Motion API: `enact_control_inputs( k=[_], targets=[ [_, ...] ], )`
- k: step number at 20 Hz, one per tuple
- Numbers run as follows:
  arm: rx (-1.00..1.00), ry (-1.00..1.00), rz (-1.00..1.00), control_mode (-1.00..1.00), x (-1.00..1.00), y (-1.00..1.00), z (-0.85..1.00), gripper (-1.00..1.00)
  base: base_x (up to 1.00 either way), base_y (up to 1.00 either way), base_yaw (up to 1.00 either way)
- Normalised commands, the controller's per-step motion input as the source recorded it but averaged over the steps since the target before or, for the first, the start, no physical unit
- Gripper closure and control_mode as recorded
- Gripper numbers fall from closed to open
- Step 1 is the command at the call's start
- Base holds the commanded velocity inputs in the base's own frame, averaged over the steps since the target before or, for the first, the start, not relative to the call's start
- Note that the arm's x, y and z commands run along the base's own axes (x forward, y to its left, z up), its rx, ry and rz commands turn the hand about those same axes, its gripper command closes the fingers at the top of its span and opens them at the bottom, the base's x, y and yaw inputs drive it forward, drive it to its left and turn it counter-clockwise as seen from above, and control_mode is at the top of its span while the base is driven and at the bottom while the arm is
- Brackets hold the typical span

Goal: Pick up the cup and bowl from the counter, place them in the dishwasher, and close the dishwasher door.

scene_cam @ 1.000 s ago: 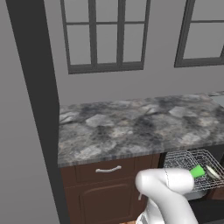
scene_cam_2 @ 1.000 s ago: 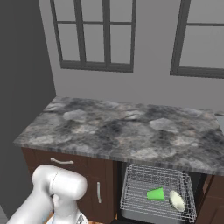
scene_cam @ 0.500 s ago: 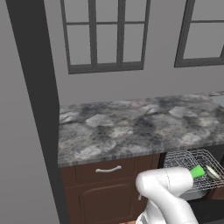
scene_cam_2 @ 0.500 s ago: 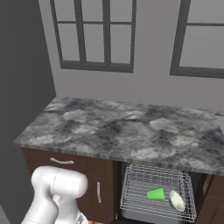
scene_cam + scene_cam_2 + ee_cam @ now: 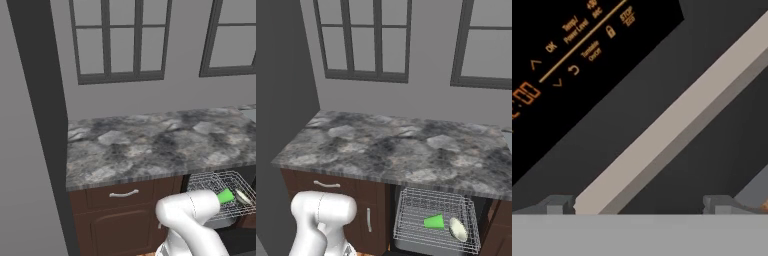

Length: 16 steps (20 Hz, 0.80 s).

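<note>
The green cup (image 5: 435,221) lies on its side in the dishwasher's wire rack (image 5: 406,210), with the pale bowl (image 5: 458,229) right beside it. From the left base view, the cup (image 5: 225,196) and the bowl (image 5: 243,196) sit in the rack (image 5: 205,182) past the arm's white elbow. In the hand view my gripper (image 5: 639,205) is open, its fingertips (image 5: 559,204) wide apart and close to the black dishwasher door (image 5: 712,90). The door's pale bar handle (image 5: 672,135) runs slantwise across, down to the left fingertip. Nothing is held.
The mottled stone counter (image 5: 396,150) lies bare above brown cabinets with a silver drawer handle (image 5: 124,193). Orange control markings (image 5: 567,45) show on the door's black top strip. A dark wall edge (image 5: 45,100) stands at the left.
The arm's white elbow has shifted slightly in the base views. The cup, bowl and rack have not moved.
</note>
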Motion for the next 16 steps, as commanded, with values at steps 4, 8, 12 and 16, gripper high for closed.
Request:
enact_control_inputs(
  k=[4,8,12,16],
  targets=[
    [-0.05,-0.08,0.00,-1.00,0.39,-0.29,-0.33,-1.00,0.00,0.00,0.00],
    [-0.05,-0.09,0.00,-1.00,0.42,-0.29,-0.37,-1.00,0.00,0.00,0.00],
    [-0.07,-0.09,0.00,-1.00,0.45,-0.27,-0.39,-1.00,0.00,0.00,0.00],
    [-0.08,-0.08,0.00,-1.00,0.50,-0.24,-0.39,-1.00,0.00,0.00,0.00]
  ],
)
